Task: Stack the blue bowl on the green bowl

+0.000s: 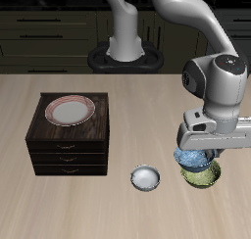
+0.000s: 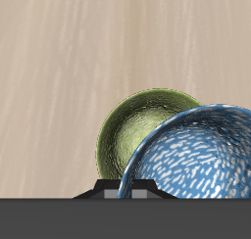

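Note:
My gripper (image 1: 199, 150) is shut on the blue bowl (image 1: 196, 159), a mottled blue-and-white bowl, and holds it just above the green bowl (image 1: 205, 176), a speckled yellow-green bowl near the table's front edge. In the wrist view the blue bowl (image 2: 196, 155) overlaps part of the green bowl (image 2: 142, 135), which lies lower and a little offset from it. The fingertips show on either side of the blue bowl's rim. I cannot tell whether the two bowls touch.
A small white-grey bowl (image 1: 146, 177) sits on the table beside the green bowl. A dark wooden drawer cabinet (image 1: 69, 143) stands farther along, with a pink-rimmed white plate (image 1: 72, 110) on top. The robot's base (image 1: 125, 55) is at the back.

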Motion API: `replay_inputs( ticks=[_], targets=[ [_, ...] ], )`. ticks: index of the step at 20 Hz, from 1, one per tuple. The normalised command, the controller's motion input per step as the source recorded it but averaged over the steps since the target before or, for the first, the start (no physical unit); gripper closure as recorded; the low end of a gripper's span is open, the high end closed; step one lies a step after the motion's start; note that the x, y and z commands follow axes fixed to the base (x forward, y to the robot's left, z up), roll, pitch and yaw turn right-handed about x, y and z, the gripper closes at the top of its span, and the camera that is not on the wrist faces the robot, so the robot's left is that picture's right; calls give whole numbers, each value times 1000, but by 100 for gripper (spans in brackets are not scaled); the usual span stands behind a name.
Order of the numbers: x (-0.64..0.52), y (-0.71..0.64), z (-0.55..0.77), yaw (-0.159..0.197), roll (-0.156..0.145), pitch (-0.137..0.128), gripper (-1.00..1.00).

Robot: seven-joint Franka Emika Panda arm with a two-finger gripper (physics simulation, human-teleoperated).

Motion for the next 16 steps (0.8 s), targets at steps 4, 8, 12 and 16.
replay_inputs(
  ticks=[4, 8, 12, 16],
  targets=[
    [145, 88, -216, 25, -23, 19, 100],
    [113, -13, -308, 11, -83, 62, -100],
    [-28, 88, -108, -17, 25, 19, -100],
    [-107, 180, 4, -1, 39, -11, -100]
  ],
)
